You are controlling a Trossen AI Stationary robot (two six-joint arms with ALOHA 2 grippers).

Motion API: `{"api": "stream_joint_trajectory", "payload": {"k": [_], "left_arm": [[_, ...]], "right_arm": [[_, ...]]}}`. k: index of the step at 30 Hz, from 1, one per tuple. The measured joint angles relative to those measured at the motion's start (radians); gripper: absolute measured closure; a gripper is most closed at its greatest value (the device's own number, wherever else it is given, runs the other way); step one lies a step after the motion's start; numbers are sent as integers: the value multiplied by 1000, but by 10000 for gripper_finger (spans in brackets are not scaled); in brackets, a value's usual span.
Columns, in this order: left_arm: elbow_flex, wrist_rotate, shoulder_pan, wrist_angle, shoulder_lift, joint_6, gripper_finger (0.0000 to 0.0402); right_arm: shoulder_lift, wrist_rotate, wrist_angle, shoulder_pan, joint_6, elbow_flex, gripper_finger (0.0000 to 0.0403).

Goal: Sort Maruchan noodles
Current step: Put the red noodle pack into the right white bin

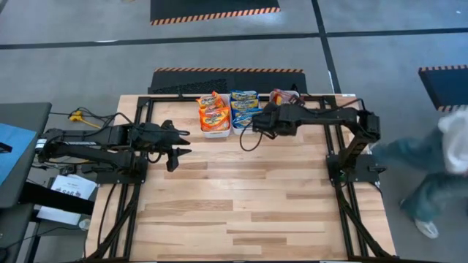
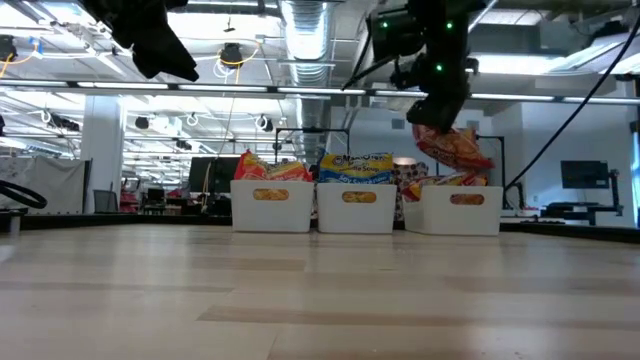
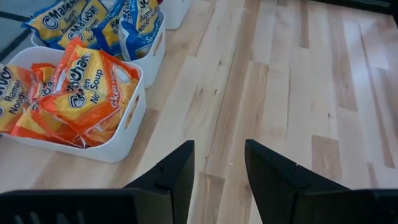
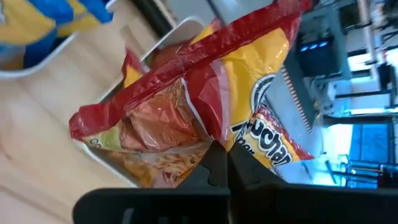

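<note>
Three white tubs stand in a row at the table's far edge. The left tub [image 1: 216, 130] holds orange Maruchan packets [image 3: 74, 93], the middle tub [image 2: 356, 208] blue packets [image 1: 243, 106], and the right tub [image 2: 460, 212] dark red packets [image 1: 281, 95]. My right gripper [image 4: 227, 163] is shut on one dark red packet [image 2: 455, 146] above the right tub. My left gripper [image 1: 178, 148] is open and empty, above the table to the left of the tubs. It also shows in the left wrist view [image 3: 219, 168]. My right gripper pinches the dark red packet between its two fingers at the packet's edge [image 4: 217, 135]. The fingers come from above in the low view. The packet hangs tilted below them, clear of the right tub and of the packets in it.
The bare wooden tabletop [image 1: 248, 197] stretches from the tubs to the near edge. A dark cable [image 1: 247, 139] loops down from my right arm. A person [image 1: 439, 161] stands beyond the table's right edge.
</note>
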Motion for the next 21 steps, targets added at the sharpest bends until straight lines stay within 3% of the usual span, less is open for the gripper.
{"api": "stream_joint_trajectory", "payload": {"k": [15, 21], "left_arm": [[0, -110, 0, 1, 0, 71, 271], [0, -110, 0, 1, 0, 63, 271]], "right_arm": [[0, -193, 145, -85, -108, -130, 401], [0, -176, 233, -140, -122, -177, 400]]}}
